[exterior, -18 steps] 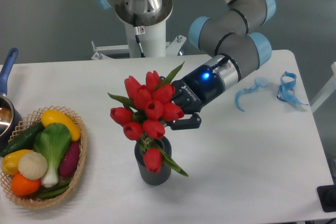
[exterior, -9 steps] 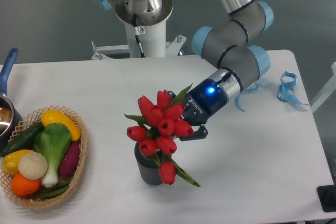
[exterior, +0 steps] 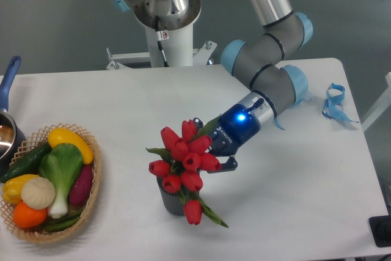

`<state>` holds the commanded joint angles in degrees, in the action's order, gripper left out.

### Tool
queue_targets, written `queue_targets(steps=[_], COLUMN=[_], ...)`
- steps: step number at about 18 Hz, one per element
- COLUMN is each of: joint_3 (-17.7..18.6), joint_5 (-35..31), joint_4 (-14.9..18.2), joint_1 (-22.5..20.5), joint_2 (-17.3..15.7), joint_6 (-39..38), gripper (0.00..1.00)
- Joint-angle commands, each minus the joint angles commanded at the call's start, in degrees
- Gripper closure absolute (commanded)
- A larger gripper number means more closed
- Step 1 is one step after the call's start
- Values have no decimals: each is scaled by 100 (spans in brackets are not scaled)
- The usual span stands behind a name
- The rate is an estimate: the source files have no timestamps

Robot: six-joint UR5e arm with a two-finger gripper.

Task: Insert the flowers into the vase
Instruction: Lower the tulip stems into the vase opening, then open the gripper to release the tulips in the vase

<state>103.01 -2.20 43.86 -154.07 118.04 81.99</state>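
Note:
The flowers (exterior: 183, 162), a bunch of red tulip buds with green leaves, hang over the mouth of the vase (exterior: 171, 200). The vase is small, dark grey and ribbed, standing upright at the table's front middle, mostly hidden by the buds. One bud (exterior: 193, 211) droops in front of the vase's right side. My gripper (exterior: 215, 147) comes in from the upper right and is shut on the flowers at their right side, its fingers largely hidden behind the buds. I cannot see the stems or whether they are inside the vase.
A wicker basket (exterior: 93, 181) of toy vegetables sits at the front left. A pot with a blue handle (exterior: 8, 80) is at the left edge. Blue ribbon pieces (exterior: 333, 103) lie at the back right. The robot base (exterior: 165, 22) stands behind the table.
My gripper has moved down and to the right, then lower, carrying the flowers. The bunch now sits lower over the vase and covers more of it.

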Motion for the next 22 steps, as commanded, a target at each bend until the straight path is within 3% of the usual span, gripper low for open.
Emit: queue_targets(steps=[1, 2, 8, 16, 22], joint_3=[0, -17, -105, 122, 413], joint_5=[-9, -78, -1088, -2863, -2909], joint_4=[0, 0, -44, -9, -18], joint_1=[-17, -26, -140, -395, -431], joint_2=[-17, -35, -255, -1115, -1362], joint_6=[27, 27, 71, 63, 19], gripper=[3, 0, 0, 0, 0])
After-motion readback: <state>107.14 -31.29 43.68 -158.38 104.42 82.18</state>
